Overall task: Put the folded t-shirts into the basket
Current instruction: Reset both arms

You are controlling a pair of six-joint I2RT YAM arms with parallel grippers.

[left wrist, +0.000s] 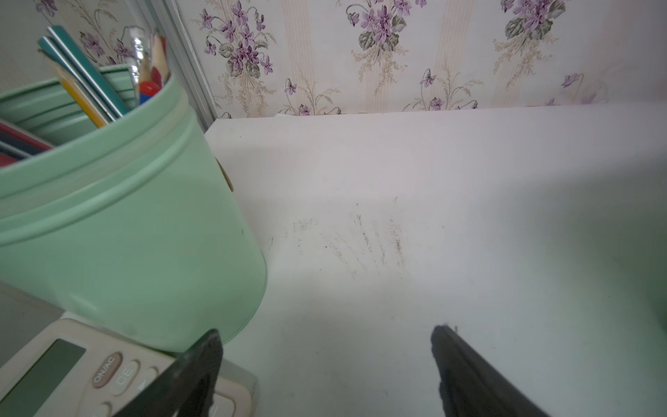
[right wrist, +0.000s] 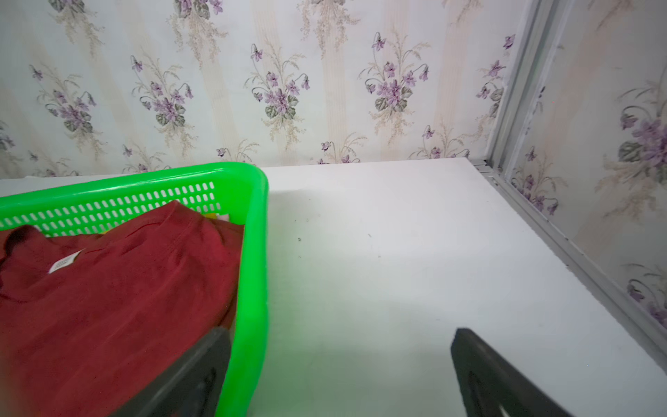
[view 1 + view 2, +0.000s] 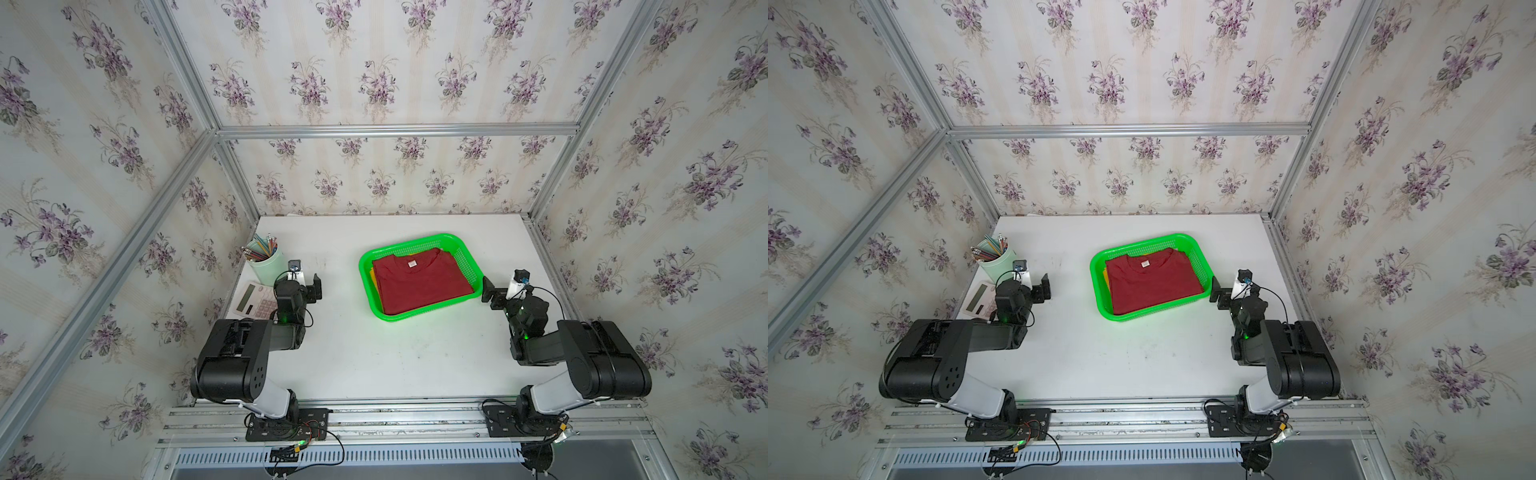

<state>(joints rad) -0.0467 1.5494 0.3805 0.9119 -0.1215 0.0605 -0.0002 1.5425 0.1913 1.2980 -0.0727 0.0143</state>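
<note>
In both top views the basket (image 3: 407,246) stands mid-frame, with the folded red t-shirt (image 3: 419,286) inside it. Left wrist view: the left gripper (image 1: 326,330) is open and empty, near a cup (image 1: 126,234). Right wrist view: the right gripper (image 2: 340,330) is open and empty, beside the basket.

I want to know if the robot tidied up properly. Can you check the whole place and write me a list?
Surface: white table, faint scuff marks.
Job's things: dark red shirt folded on top in the green basket; a yellow shirt peeks out beneath; pink shirt not seen.
Clutter: pencil cup and calculator by the left arm.
Tools: left tool open, empty; right tool open, empty, beside the basket.
Cables: wires at the arm bases and wrists.
Surroundings: flowered wallpaper, metal frame.
</note>
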